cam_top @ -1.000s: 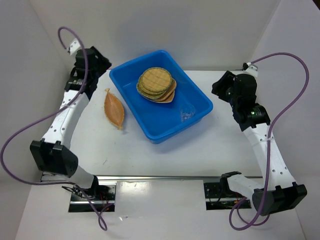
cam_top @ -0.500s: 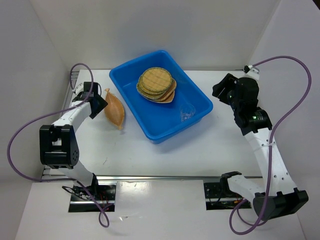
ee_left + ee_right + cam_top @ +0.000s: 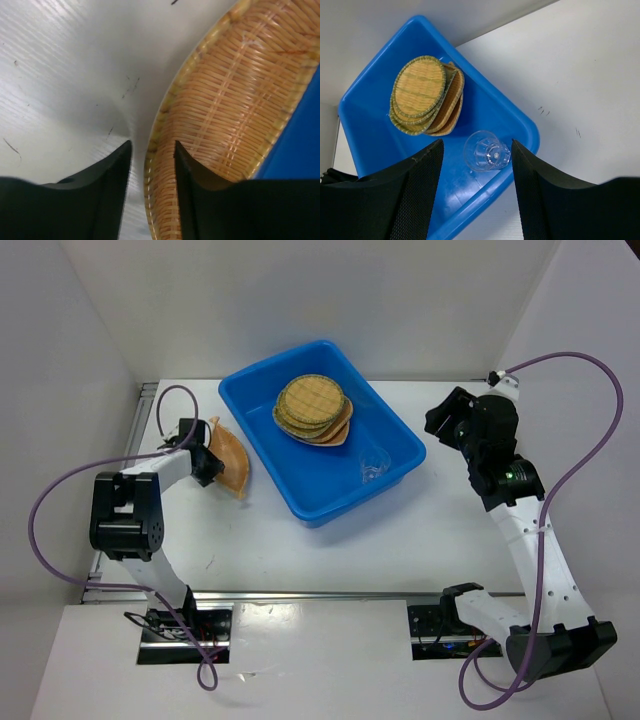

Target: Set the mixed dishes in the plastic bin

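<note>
A tan leaf-shaped woven tray point(image 3: 231, 459) lies on the table just left of the blue plastic bin point(image 3: 262, 445). My left gripper point(image 3: 207, 462) is low at the tray's left edge. In the left wrist view its open jaws point(image 3: 151, 150) straddle the tray's rim point(image 3: 235, 95), one finger on the table side and one inside the tray, with a gap still showing. A stack of round woven trays point(image 3: 313, 408) and a clear cup point(image 3: 374, 469) on its side lie in the bin. My right gripper point(image 3: 446, 420) hangs open and empty right of the bin, viewing the cup point(image 3: 487, 150).
White walls enclose the table at the back and both sides. The bin's blue wall point(image 3: 300, 150) stands right against the leaf tray's far side. Bare white table lies in front of the bin and to its right point(image 3: 580, 90).
My left arm has swung down from the back left corner to the leaf tray, and its jaws now straddle the rim. The right arm has barely moved.
</note>
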Robot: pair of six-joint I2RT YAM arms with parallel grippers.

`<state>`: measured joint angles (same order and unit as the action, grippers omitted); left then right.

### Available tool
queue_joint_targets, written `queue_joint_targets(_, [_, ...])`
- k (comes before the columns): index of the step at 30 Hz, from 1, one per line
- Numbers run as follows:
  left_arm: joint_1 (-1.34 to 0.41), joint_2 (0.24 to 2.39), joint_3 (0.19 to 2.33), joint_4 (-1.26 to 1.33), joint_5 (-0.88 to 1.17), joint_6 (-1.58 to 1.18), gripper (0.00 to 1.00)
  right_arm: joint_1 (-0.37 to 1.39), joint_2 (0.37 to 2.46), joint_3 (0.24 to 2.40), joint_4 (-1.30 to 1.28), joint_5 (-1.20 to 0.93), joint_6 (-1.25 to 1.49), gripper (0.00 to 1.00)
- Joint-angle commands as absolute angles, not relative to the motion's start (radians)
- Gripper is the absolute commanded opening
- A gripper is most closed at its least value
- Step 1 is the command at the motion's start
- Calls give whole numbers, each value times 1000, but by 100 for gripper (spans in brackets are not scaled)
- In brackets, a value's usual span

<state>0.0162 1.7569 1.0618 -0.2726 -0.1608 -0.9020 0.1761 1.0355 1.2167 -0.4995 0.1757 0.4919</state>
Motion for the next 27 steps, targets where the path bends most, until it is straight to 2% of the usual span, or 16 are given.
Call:
queue_joint_targets(1, [17, 1762, 1060, -196, -124, -917, 44, 173, 1032, 1223, -483, 186, 474, 62])
queue_joint_targets(6, [17, 1781, 1060, -176, -106, -939, 19, 173, 1041, 1223, -483, 195, 465, 62])
queue_joint_targets(7, [17, 1781, 1060, -176, -106, -939, 4, 173, 1042, 1223, -483, 195, 465, 62])
queue_joint_targets(8, [17, 1781, 1060, -176, -106, -949, 0, 173, 1042, 1223, -483, 204, 465, 62])
queue_joint_targets(14, [17, 1660, 1117, -253, -312, -912, 0, 173, 1042, 1223, -483, 204, 456, 62])
queue_joint_targets(18, [50, 1608, 1238, -348, -420, -844, 0, 173, 1042, 1223, -483, 204, 456, 62])
queue_joint_targets(23, [95, 1540, 1327, -376, -468, -787, 0, 173, 1032, 1213, -483, 204, 456, 62])
queue_joint_targets(27, [95, 1459, 1423, -350, -341, -778, 0, 173, 1032, 1213, -483, 204, 456, 62])
